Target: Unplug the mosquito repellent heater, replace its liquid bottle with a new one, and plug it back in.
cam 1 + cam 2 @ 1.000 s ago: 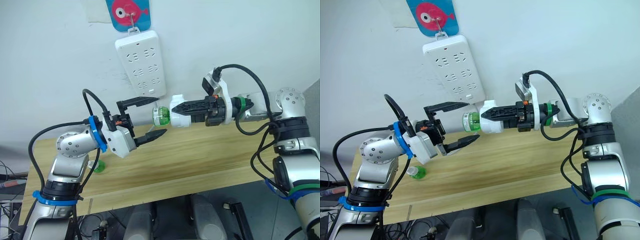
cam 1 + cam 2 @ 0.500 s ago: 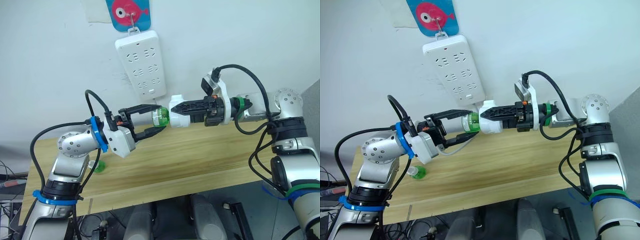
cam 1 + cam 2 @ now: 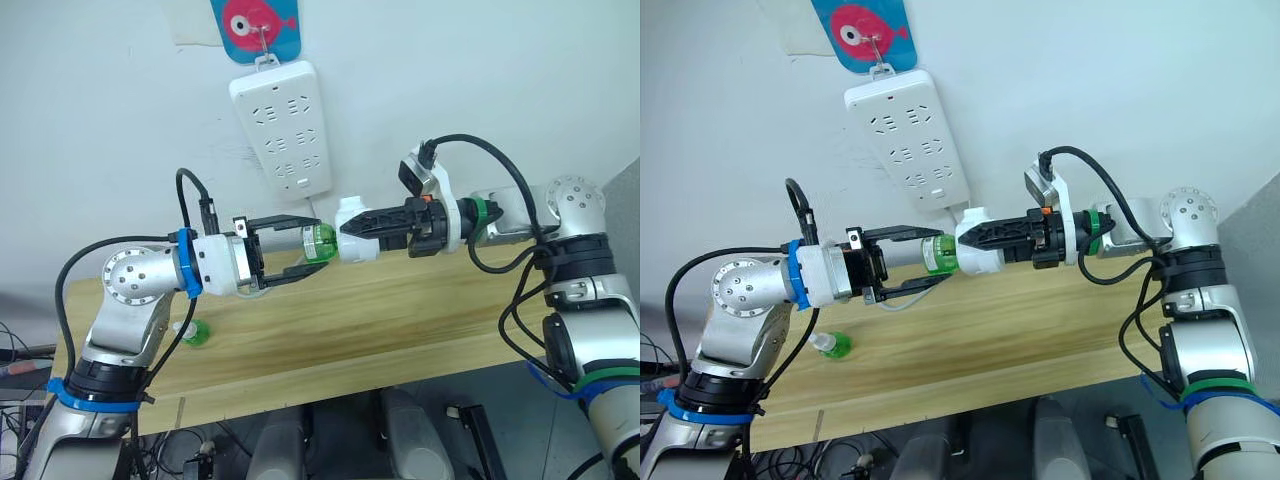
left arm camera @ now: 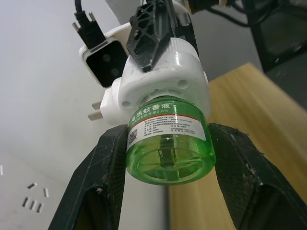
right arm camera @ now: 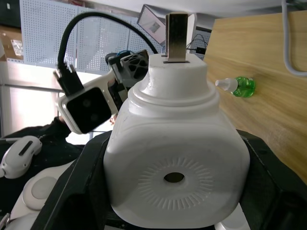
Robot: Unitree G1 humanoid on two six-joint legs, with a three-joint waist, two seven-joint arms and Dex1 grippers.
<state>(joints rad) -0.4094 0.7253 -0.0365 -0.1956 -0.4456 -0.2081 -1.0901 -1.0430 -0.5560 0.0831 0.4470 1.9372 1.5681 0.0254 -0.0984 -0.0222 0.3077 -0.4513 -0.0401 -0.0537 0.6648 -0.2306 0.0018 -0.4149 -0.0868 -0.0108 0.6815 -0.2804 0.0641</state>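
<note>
The mosquito repellent heater (image 3: 355, 232), a small white unit, hangs in the air above the table with my right gripper (image 3: 350, 228) shut on its body. Its metal prong (image 5: 176, 36) sticks out of the side. The green liquid bottle (image 3: 320, 241) is still seated in the heater and points toward my left arm. My left gripper (image 3: 316, 243) has come in from the left, and both its fingers (image 4: 103, 182) press against the bottle's sides (image 4: 168, 153). A second green bottle (image 3: 193, 332) lies on the table at the left.
A long white power strip (image 3: 280, 125) hangs on the wall under a blue fish hook (image 3: 258, 25), with its white cable running down behind the grippers. The wooden table (image 3: 400, 310) stretches below both arms.
My left gripper has turned at the bottle, and its wide-open fingers have shut around it. The right gripper with the heater has shifted slightly left.
</note>
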